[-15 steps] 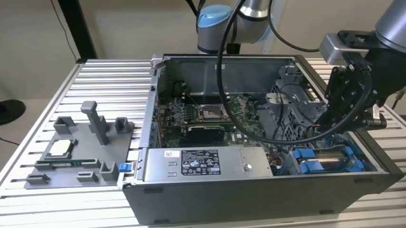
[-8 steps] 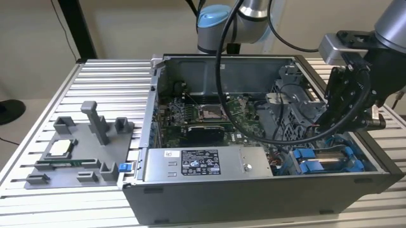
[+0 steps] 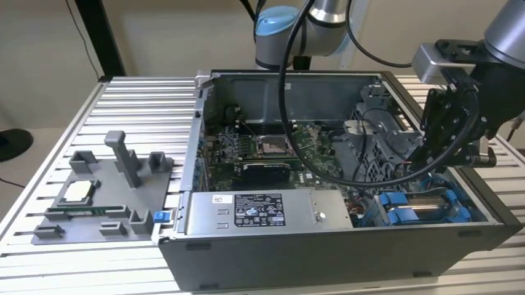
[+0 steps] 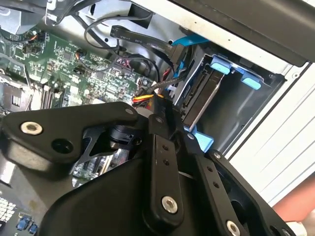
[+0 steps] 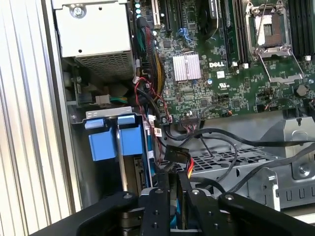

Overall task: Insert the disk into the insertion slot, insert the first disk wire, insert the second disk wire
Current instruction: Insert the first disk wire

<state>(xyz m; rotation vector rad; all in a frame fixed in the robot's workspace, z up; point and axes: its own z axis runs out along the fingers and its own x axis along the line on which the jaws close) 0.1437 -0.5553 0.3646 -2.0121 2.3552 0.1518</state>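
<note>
The disk (image 3: 422, 210), silver in its blue carrier frame, sits inside the insertion slot (image 3: 480, 216) at the case corner on the exterior view's right. The first wrist view shows its blue frame (image 5: 110, 140) and the grey bay wall (image 5: 96, 184). Its silver edge (image 4: 203, 101) and the bay (image 4: 246, 110) appear in the second wrist view. My gripper (image 3: 432, 161) hangs just above that corner. It is shut on a black wire connector (image 5: 177, 156) with red, yellow and black leads, held at the fingertips (image 5: 161, 189) close to the disk's end. The same connector (image 4: 158, 102) shows in my gripper (image 4: 160, 117).
A silver power-supply box (image 3: 262, 212) lines the case's front wall. The green motherboard (image 3: 271, 147) lies mid-case. A perforated grey cage (image 5: 224, 162) with loose black cables lies beside the slot. A grey parts fixture (image 3: 98, 196) rests on the slatted table at the exterior view's left.
</note>
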